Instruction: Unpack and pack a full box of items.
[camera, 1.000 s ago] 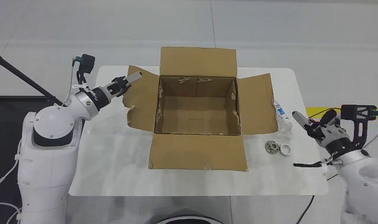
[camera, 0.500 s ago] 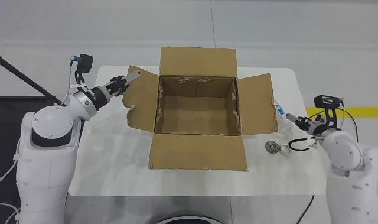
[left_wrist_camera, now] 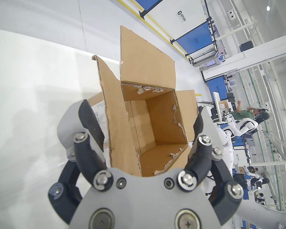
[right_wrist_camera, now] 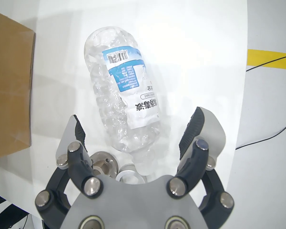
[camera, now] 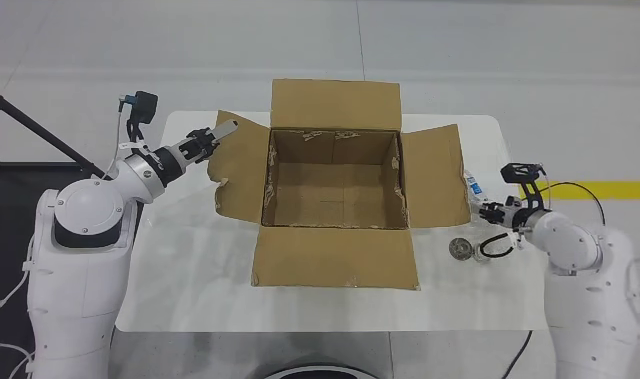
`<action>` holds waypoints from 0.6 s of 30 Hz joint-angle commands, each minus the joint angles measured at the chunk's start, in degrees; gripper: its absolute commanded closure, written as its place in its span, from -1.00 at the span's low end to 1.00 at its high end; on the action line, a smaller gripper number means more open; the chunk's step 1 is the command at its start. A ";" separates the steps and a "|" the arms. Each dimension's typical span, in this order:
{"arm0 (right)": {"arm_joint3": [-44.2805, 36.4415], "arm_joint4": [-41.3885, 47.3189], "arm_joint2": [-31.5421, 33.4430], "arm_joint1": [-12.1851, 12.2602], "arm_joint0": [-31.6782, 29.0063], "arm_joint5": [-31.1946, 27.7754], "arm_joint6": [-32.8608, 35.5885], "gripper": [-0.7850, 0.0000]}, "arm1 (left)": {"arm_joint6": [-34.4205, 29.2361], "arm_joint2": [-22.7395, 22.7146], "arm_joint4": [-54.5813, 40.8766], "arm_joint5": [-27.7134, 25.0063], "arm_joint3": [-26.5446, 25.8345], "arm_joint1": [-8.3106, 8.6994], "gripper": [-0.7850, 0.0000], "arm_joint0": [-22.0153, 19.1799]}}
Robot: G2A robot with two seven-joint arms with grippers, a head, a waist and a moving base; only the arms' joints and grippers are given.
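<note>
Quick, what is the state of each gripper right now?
Left gripper: open, holding nothing.
Right gripper: open, over the bottle, not gripping it.

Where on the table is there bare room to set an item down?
Free: the table strip before the front flap, and the patch beside the left flap. Crowded: right of the box, where bottle, metal fitting, white ring and right tool cluster.
</note>
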 commanded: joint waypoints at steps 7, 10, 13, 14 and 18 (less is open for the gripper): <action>1.42 -2.52 -2.98 0.59 1.02 -0.58 -0.06 -0.78 | 0.00 0.00 0.00 0.00 0.00 0.00 -1.00 0.00; 1.86 -3.08 -4.08 0.79 1.38 -0.79 0.67 -0.71 | 0.00 0.00 0.00 0.00 0.00 0.00 -1.00 0.00; 2.23 -4.34 -5.17 1.03 1.65 -0.94 1.48 -0.59 | 0.00 0.00 0.00 0.00 0.00 0.00 -1.00 0.00; 2.38 -4.67 -5.49 1.10 1.73 -0.84 1.68 -0.45 | 0.00 0.00 0.00 0.00 0.00 0.00 -1.00 0.00; 2.03 -5.00 -6.32 1.29 1.52 0.10 1.55 0.34 | 0.00 0.00 0.00 0.00 0.00 0.00 -1.00 0.00</action>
